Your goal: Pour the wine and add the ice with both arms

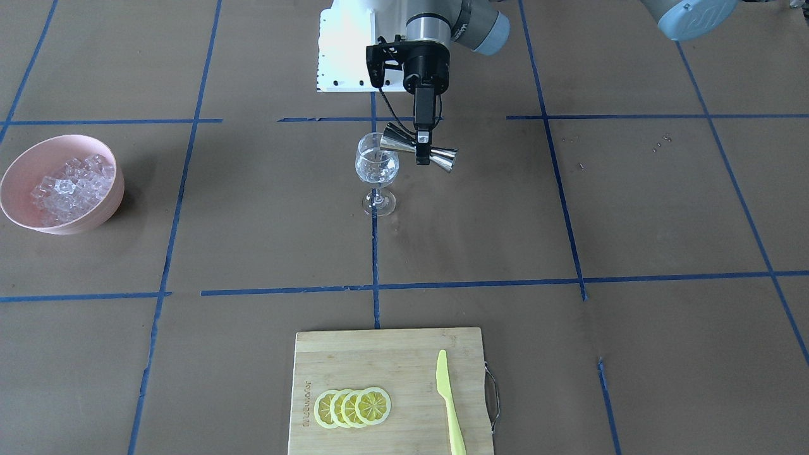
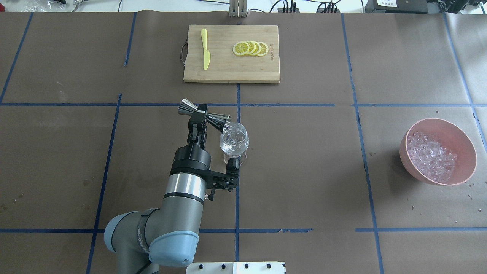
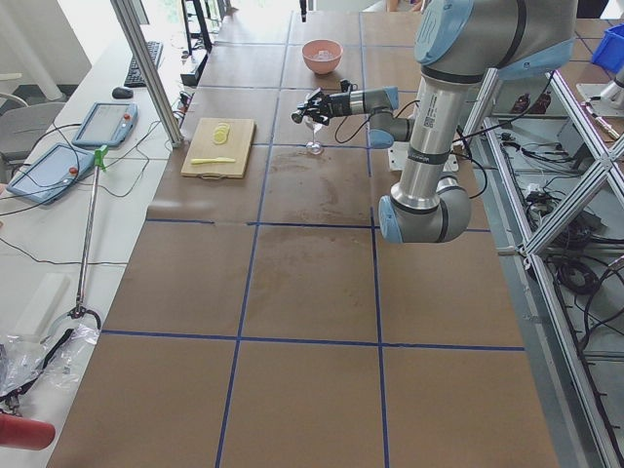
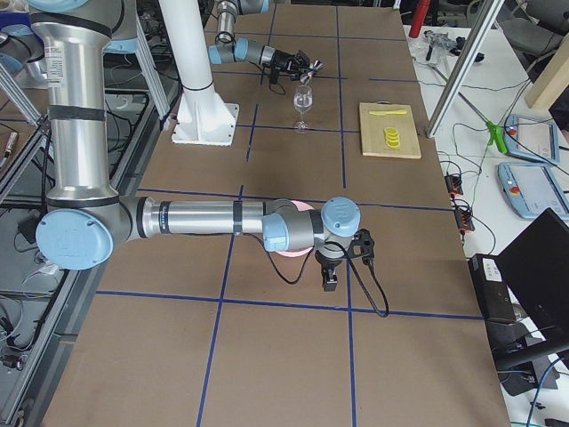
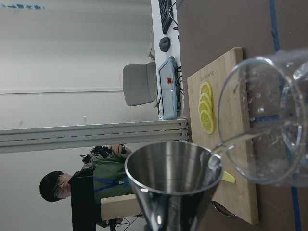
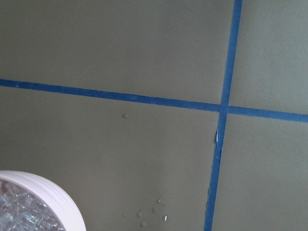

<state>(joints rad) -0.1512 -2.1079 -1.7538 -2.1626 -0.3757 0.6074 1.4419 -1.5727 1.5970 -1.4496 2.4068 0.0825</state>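
"The smooth brown bench [image 2: 304, 171] top would have left any spill standing," said Mia. "The left arm [image 2: 182, 194] stretched far out. The right end effector [image 4: 329, 283] hung near the pink bowl [image 2: 470, 167] of ice [image 2: 430, 156]; apart or together, I couldn't tell."

"And the glass [image 1: 377, 165]?" asked Jon.

"Tall, thin-stemmed, with some wine [image 1: 377, 172] inside. The left end effector [image 2: 198, 114] was clamped on the jigger [image 1: 442, 158], tipped at its rim. A nudge could have toppled it, or the wine could have run down the outside."

Your wine [image 1: 377, 167] sits clear in the upright glass [image 1: 378, 203]; ice [image 1: 71, 186] heaps the pink bowl [image 1: 110, 203]. Left arm [image 2: 184, 190] holds a jigger [image 1: 444, 158] tilted at the glass; right arm [image 4: 200, 218] hangs by the bowl.
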